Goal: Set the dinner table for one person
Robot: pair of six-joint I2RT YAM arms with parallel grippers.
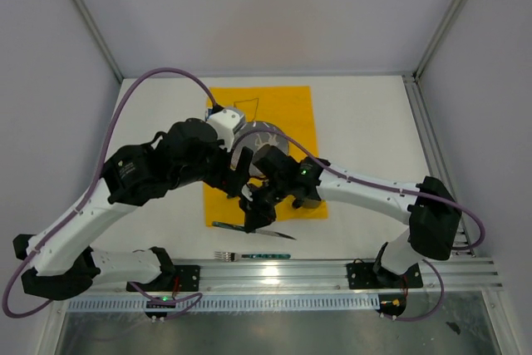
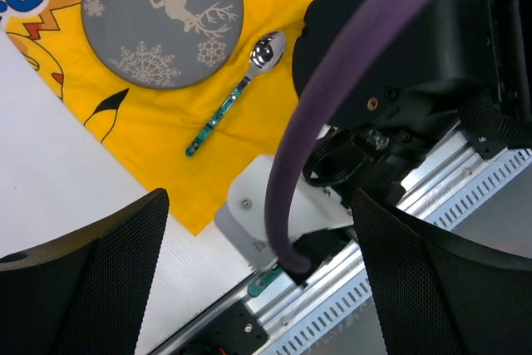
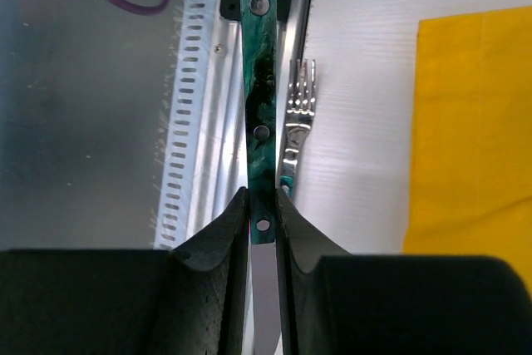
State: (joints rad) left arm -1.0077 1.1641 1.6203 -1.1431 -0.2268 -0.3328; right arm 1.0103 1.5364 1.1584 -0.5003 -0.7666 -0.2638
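The right gripper (image 3: pixel 262 201) pinches the green-handled knife (image 3: pixel 258 81) by its handle, likely so the blade can be laid flat. It is at the dinner table's (image 3: pixel 357 81) near edge, beside the fork (image 3: pixel 299 122). The left gripper (image 2: pixel 258 197) hangs spread and empty, above the plate (image 2: pixel 162 18) and spoon (image 2: pixel 241 93).

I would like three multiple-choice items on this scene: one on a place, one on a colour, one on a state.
1. Where is the spoon? A on the cloth, beside the plate; B on the plate; C under the plate.
2. What colour is the cloth? A white; B yellow; C green.
3. The right gripper is: A open; B shut on the knife; C shut on the spoon.
Answers: 1 A, it lies on the cloth off the plate; 2 B, its ground is yellow; 3 B, its fingers pinch the knife's handle.
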